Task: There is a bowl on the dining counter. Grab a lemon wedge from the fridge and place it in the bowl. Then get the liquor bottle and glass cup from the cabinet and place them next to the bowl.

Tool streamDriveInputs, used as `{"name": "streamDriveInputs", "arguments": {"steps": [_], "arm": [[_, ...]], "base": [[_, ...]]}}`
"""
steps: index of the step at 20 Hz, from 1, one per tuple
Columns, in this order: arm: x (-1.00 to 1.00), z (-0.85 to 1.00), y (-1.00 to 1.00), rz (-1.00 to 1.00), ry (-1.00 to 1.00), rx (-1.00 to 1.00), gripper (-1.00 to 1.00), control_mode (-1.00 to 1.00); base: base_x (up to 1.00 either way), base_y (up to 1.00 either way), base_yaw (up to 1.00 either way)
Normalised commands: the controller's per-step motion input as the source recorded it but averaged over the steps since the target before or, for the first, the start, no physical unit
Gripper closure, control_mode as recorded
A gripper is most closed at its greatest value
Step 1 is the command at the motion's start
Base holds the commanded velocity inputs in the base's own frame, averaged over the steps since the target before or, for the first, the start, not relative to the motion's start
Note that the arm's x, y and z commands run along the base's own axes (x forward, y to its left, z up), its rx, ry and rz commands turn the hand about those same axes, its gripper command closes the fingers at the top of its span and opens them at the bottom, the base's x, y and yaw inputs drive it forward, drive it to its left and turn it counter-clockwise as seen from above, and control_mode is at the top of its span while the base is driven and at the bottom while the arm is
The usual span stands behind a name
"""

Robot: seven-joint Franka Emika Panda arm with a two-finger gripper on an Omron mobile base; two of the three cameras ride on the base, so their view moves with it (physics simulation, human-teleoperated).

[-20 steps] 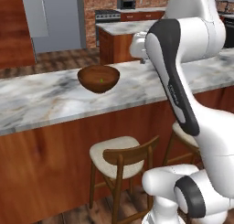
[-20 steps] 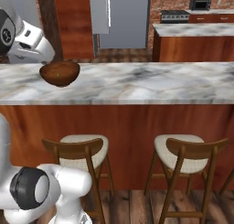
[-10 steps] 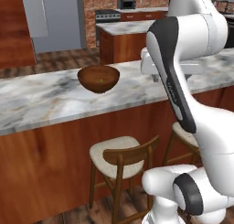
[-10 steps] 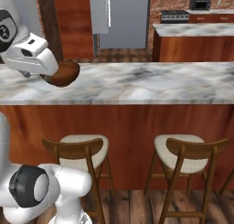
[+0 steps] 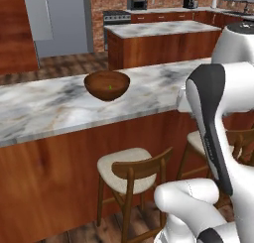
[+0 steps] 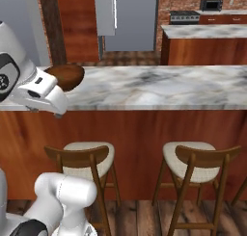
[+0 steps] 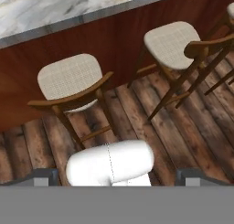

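Our two-finger gripper (image 7: 117, 175) hangs with its jaws spread wide and nothing between them; in the hand view its dark fingertips (image 7: 42, 175) frame wooden stools with cream seats (image 7: 68, 77) on a plank floor.

In the left base view, we see the wide dark reddish-brown wooden bowl (image 5: 107, 85) on the grey-white marble dining counter (image 5: 44, 108), a tiny yellow-green lemon wedge (image 5: 110, 87) already inside it.

In the right base view, our white hand (image 6: 42, 91) hovers in front of the counter's near edge.

We judge the cabinet trip comes next: tuck the arm in before driving so it clears the counter's edge.
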Motion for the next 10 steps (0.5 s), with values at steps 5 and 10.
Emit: {"name": "streamDriveInputs", "arguments": {"steps": [5, 10], "arm": [[0.0, -0.07, -0.06, 0.0, 0.0, 0.0, -1.0, 1.0], [0.0, 0.0, 0.0, 0.0, 0.0, 0.0, -1.0, 1.0]], "base": [[-0.01, -0.07, 0.0], [-0.27, -0.55, -0.04]]}}
